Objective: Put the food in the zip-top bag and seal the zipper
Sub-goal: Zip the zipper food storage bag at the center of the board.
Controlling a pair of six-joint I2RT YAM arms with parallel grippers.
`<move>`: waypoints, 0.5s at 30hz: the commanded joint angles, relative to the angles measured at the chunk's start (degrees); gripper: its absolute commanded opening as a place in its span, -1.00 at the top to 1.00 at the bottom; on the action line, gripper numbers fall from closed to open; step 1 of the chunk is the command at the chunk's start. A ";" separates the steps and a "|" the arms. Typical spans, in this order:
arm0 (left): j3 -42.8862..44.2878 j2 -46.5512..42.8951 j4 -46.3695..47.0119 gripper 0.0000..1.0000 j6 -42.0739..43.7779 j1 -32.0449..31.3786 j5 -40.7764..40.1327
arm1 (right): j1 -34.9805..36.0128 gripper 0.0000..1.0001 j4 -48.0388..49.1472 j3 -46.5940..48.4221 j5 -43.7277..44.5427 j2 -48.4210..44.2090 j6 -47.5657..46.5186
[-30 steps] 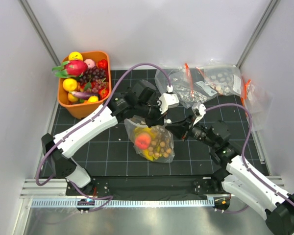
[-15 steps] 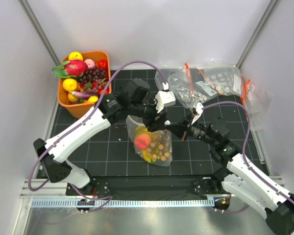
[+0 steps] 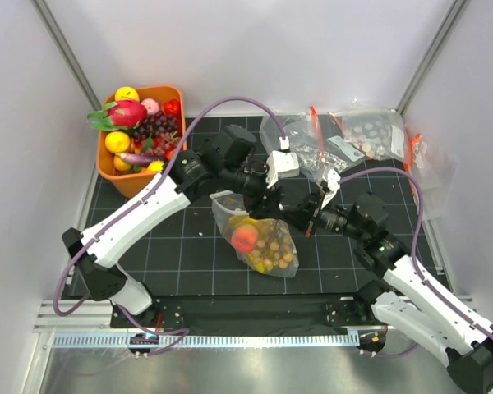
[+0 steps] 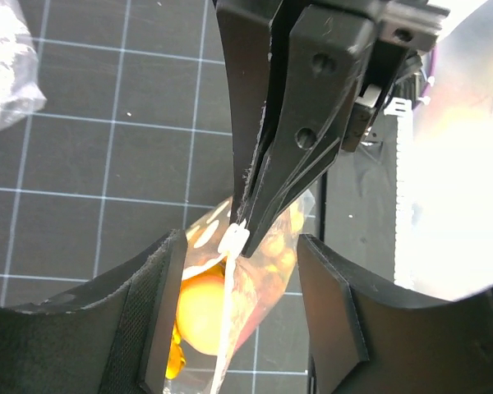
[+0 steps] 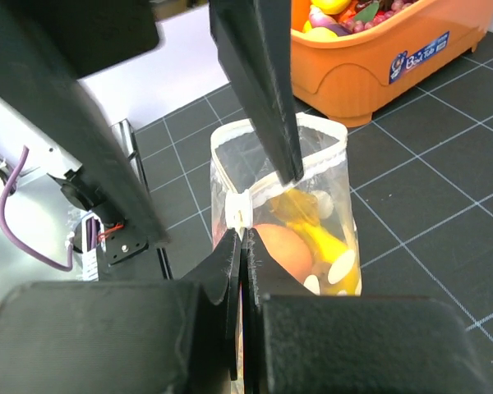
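Pinching the zipper [image 5: 240, 207] edge, the right gripper [image 5: 241, 242] is clenched; the left gripper [image 4: 238, 275] straddles it, released; the zip-top bag [image 5: 337, 234] mouth runs away beyond the right gripper, unsealed.

Your overhead view looks down from high behind the near edge onto the whole desk [image 3: 172, 254]. Your left wrist view points steeply down, close above the bag [image 4: 230, 279]; your right wrist view looks out along the right tool [image 5: 241, 238], equally close. All three share the bag's mouth
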 commanded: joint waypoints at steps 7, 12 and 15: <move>0.94 -0.29 -1.09 0.31 1.29 0.11 2.26 | 0.95 0.98 0.11 3.79 -0.74 -0.54 -1.21; -0.29 -1.08 -0.39 0.74 1.38 0.11 1.47 | 1.13 0.98 -0.16 3.44 0.05 -1.06 -1.21; -0.82 -1.08 -0.30 0.84 1.29 0.11 1.82 | 1.13 0.98 -0.42 3.61 0.05 -1.33 -1.21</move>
